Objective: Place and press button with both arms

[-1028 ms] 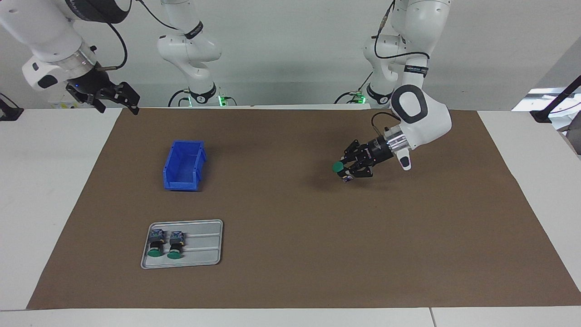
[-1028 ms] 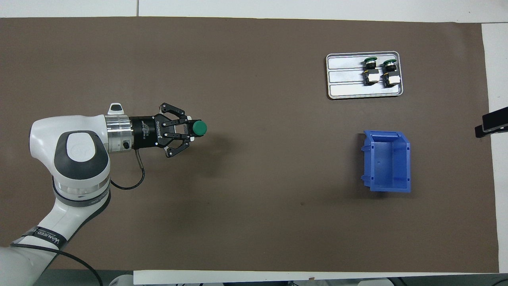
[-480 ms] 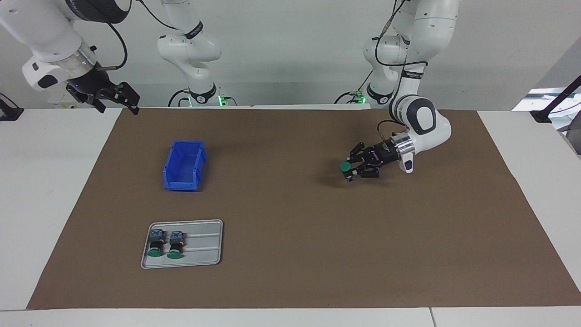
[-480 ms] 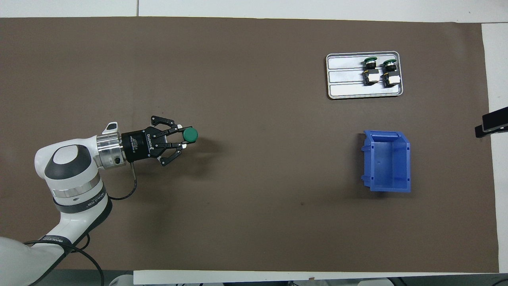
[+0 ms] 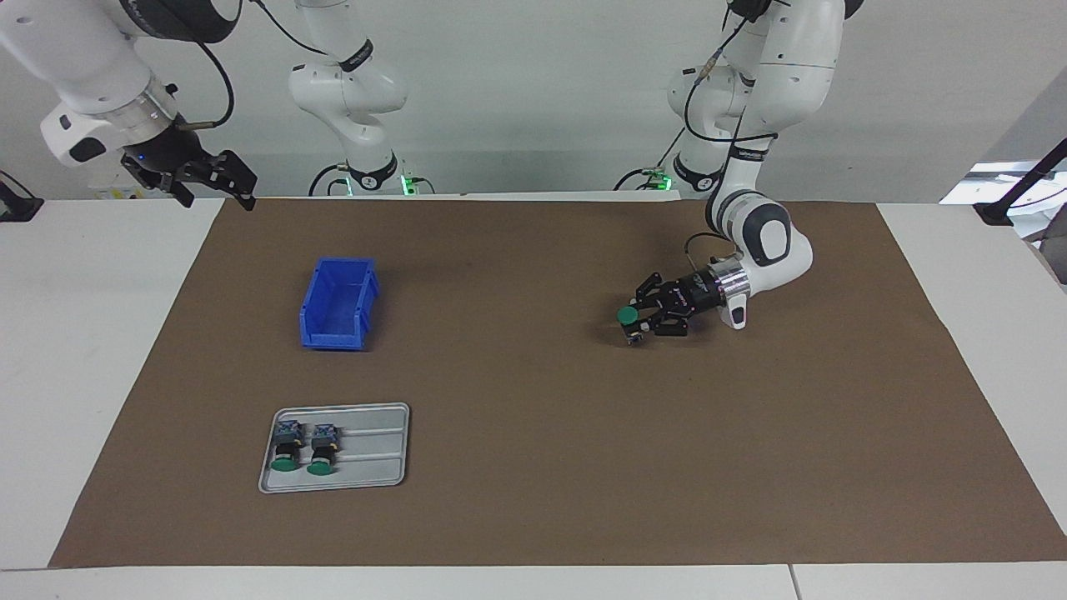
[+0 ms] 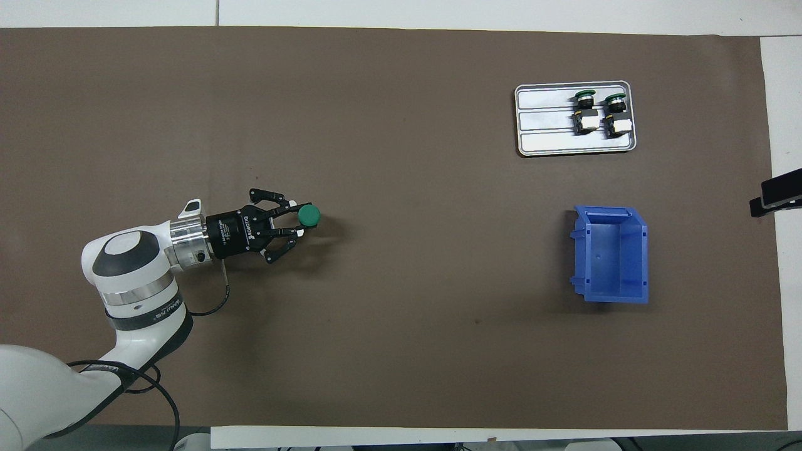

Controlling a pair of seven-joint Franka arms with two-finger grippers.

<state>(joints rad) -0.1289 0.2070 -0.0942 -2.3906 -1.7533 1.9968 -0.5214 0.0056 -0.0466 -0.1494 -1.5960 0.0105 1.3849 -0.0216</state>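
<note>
My left gripper (image 5: 637, 323) is clamped on the button (image 5: 627, 315), green cap up, low over the brown mat (image 5: 533, 500) toward my left arm's end of the table, while my right gripper (image 5: 218, 179) waits raised with fingers spread, near the mat's corner.

A white table (image 5: 83, 350) carries a wide brown paper mat (image 5: 533, 467). On the mat rest an open blue plastic bin (image 5: 337, 303), left of centre in the facing view, and a flat grey metal tray (image 5: 367, 462) at lower left.
</note>
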